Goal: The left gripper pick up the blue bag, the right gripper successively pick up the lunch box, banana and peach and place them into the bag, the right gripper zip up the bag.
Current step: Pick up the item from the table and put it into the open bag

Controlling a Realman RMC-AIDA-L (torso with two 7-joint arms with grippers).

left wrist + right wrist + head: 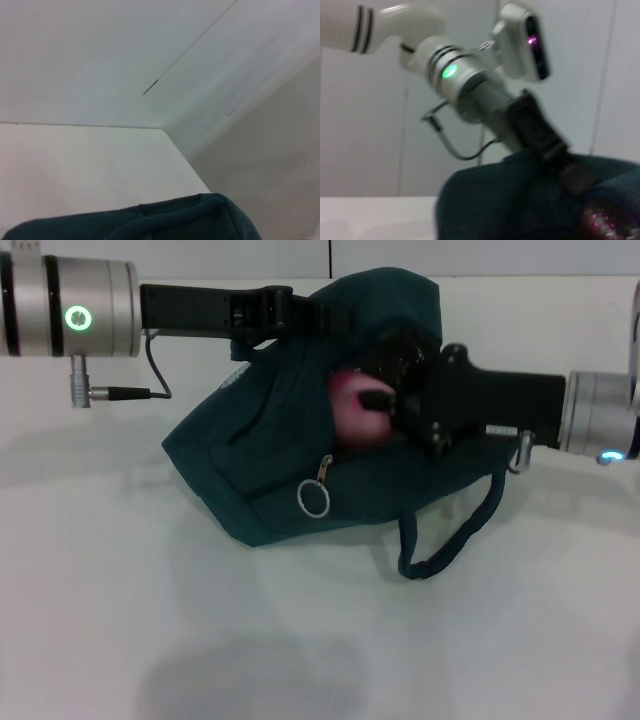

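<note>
Desk [300, 640]: white and nearest the camera; the bag's lower edge rests on it.
Writing: a small pale patch shows on the bag's upper left face; nothing on it can be read.
Left tool [300, 308]: comes in from the left along the bag's top edge, with its black fingers clamped on the raised rim of cloth and holding that side up. The left wrist view shows only a fold of the dark cloth at the edge of the white desk.
Blue bag [260, 480]: one, dark teal-blue, slumped with its mouth turned toward the right arm.
Zip pull [314, 498]: one metal ring on a short tab, hanging on the bag's front face below the mouth.
Peach [352, 410]: one, pink, inside the bag's mouth, just right of the zip pull and above it.
Right tool [385, 400]: reaches into the bag's mouth from the right; its black fingers are nearly shut at the peach, not around it, one fingertip lying across the fruit's front.
Strap [450, 540]: one dark loop trailing from the bag's lower right corner onto the desk.
Lunch box, banana: cannot be made out.
</note>
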